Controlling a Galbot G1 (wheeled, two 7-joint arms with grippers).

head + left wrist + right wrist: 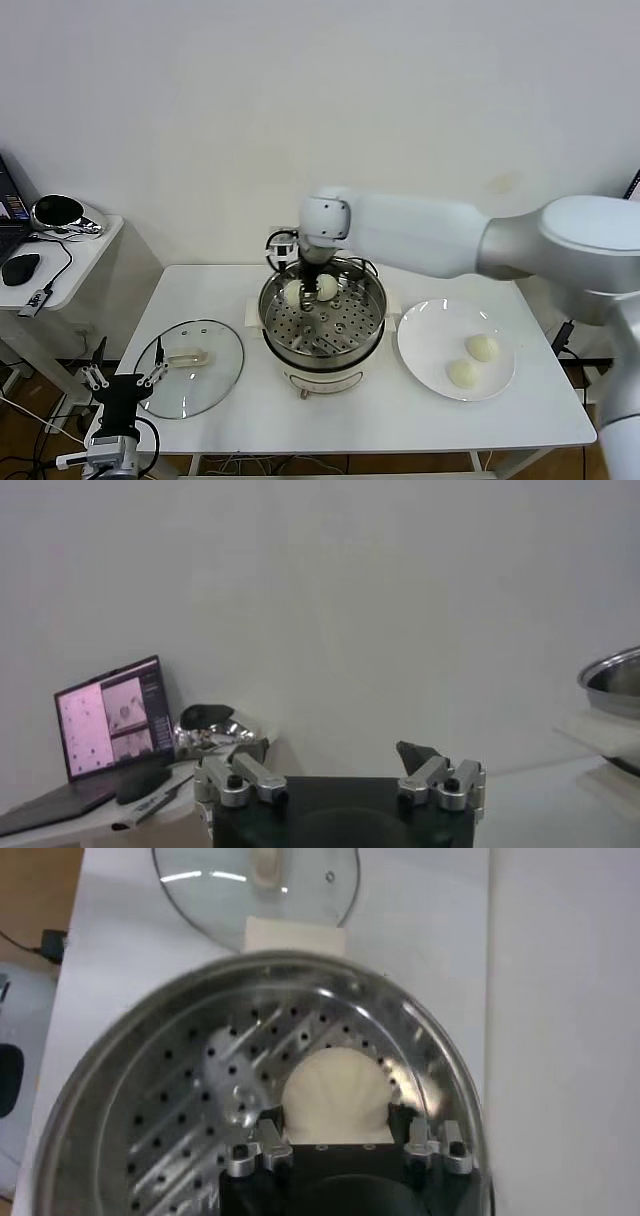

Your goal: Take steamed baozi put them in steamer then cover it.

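The steamer (322, 325) stands mid-table, its perforated tray (170, 1118) bare in front. My right gripper (309, 290) reaches down into its back part and is open around a steamed baozi (335, 1093), which sits between the fingers of that gripper (335, 1126) on the tray. From the head view two baozi (326, 287) show side by side at the gripper. Two more baozi (482, 348) lie on the white plate (425, 335) to the right. The cover (190, 368) lies flat on the table left of the steamer. My left gripper (120, 385) hangs open, parked above the table's front left corner.
A side table (60, 265) at far left holds a laptop (110, 715), a mouse and a shiny object. In the left wrist view the steamer rim (612, 680) shows far off. The cover (255, 888) lies beyond the pot in the right wrist view.
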